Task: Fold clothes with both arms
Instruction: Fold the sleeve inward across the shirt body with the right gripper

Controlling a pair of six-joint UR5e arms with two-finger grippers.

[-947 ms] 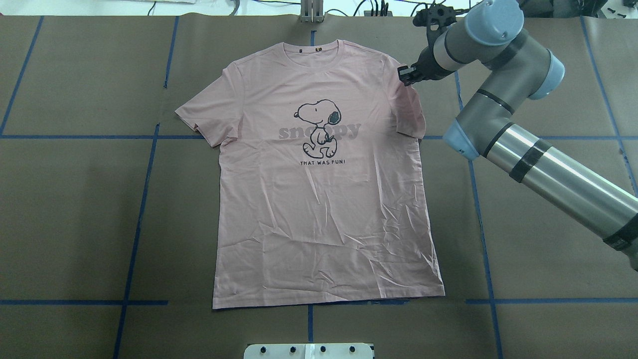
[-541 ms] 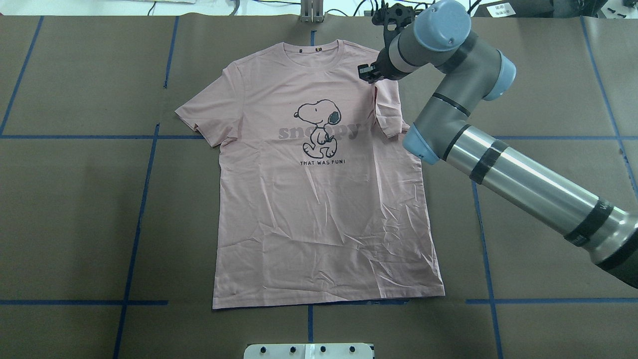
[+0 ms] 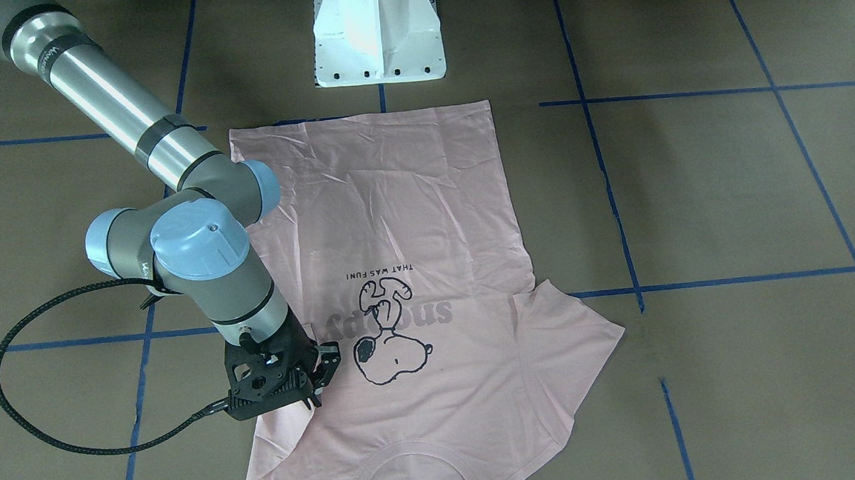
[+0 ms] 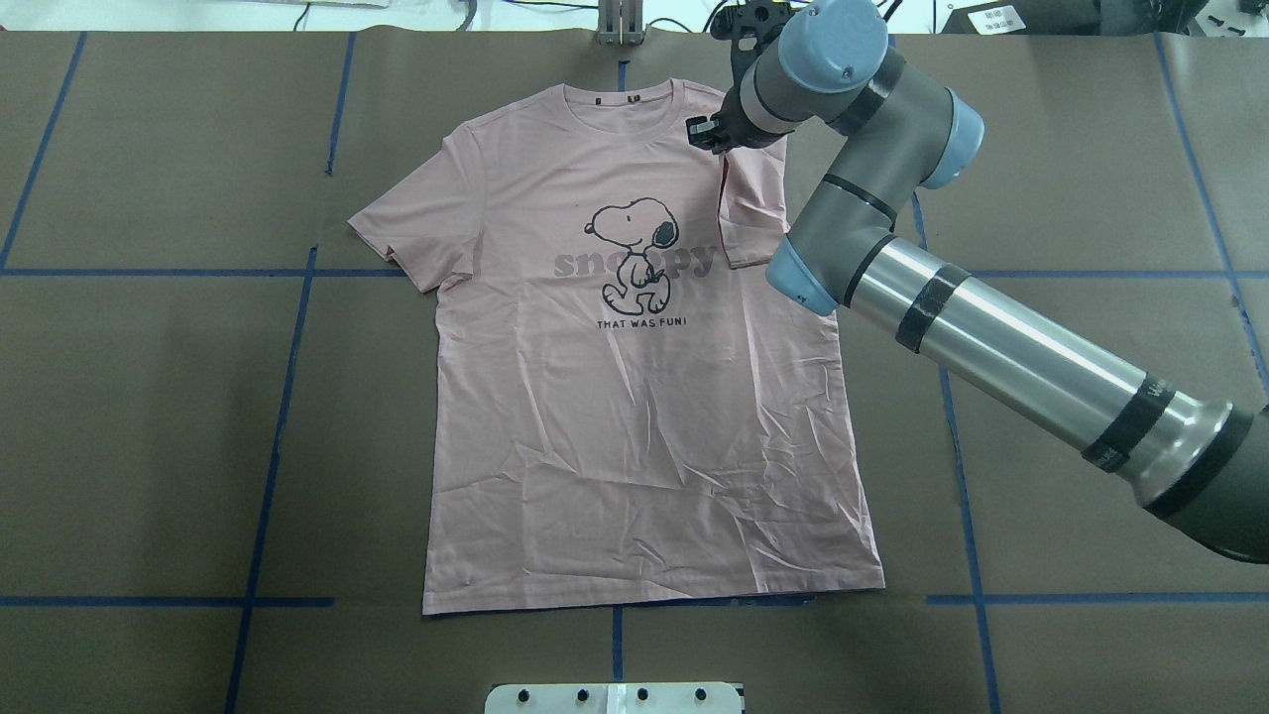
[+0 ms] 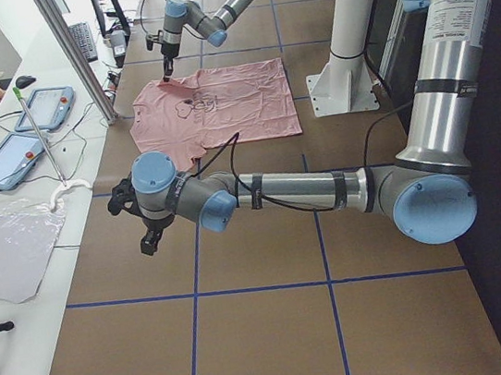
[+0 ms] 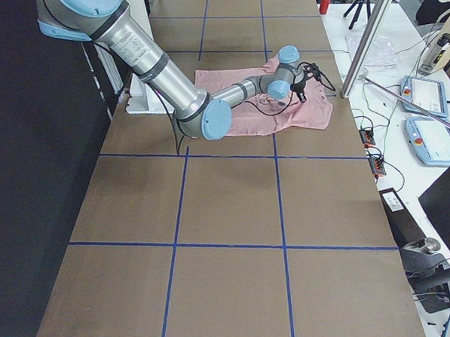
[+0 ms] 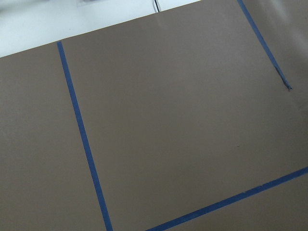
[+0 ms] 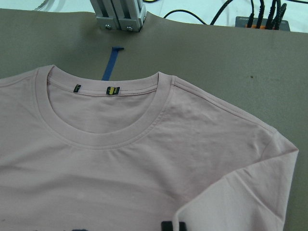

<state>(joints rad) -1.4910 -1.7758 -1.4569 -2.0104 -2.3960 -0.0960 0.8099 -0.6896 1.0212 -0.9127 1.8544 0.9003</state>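
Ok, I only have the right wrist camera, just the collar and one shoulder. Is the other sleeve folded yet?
Observer: No. The T-shirt's other sleeve lies spread flat on the brown paper.
Operator: And where's the left arm?
Observer: The left gripper hangs over bare paper, well clear of the T-shirt.
Operator: Is the bottom edge lying straight?
Observer: The hem lies flat and roughly straight, with creases in the cloth above it.

Overhead & front cams (facing opposite ways) share T-shirt (image 4: 634, 446).
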